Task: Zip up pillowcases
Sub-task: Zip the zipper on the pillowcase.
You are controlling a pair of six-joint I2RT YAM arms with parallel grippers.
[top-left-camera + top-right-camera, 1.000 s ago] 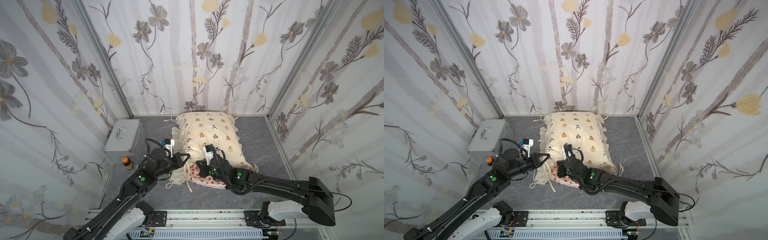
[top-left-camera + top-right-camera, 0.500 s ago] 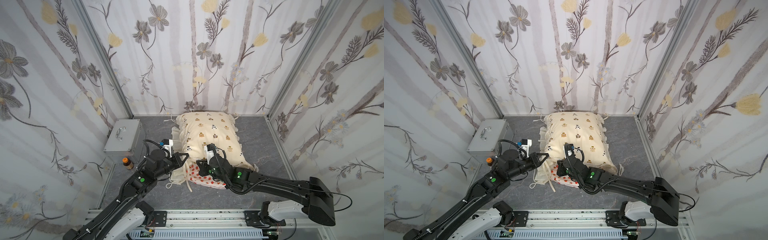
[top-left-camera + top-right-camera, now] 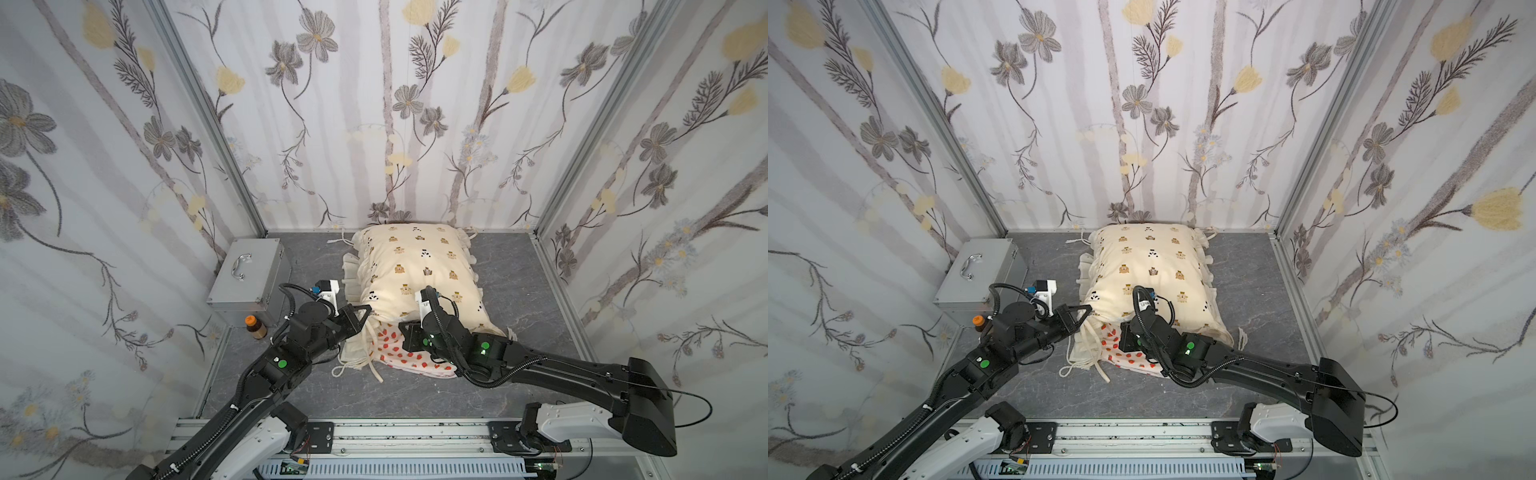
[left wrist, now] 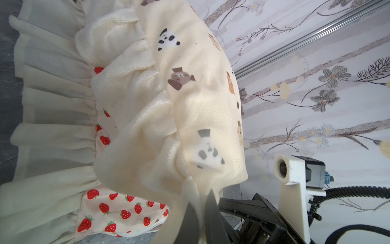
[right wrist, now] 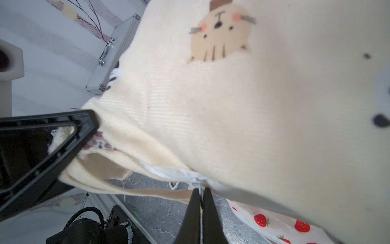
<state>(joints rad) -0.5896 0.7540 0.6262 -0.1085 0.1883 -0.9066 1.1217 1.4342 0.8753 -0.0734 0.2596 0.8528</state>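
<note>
Right gripper (image 5: 201, 197) has its jaws pressed together on the white zipper pull (image 5: 198, 183), right at the open edge of the bear pillow (image 3: 419, 266). Left gripper (image 4: 200, 203) pinches that pillow's corner fabric, off to the side of the right jaws. Strawberry pillow (image 3: 401, 353) lies beneath both sets of jaws, under the bear pillow.

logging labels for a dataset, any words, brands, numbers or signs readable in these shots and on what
No readable text anywhere.
bear pillowcase: animal pictures only, no words.
strawberry pillowcase: strawberry print only.
metal case: no marking shows.
bottle: any label is too small to read.
zipper pull: blurred, no brand legible.
</note>
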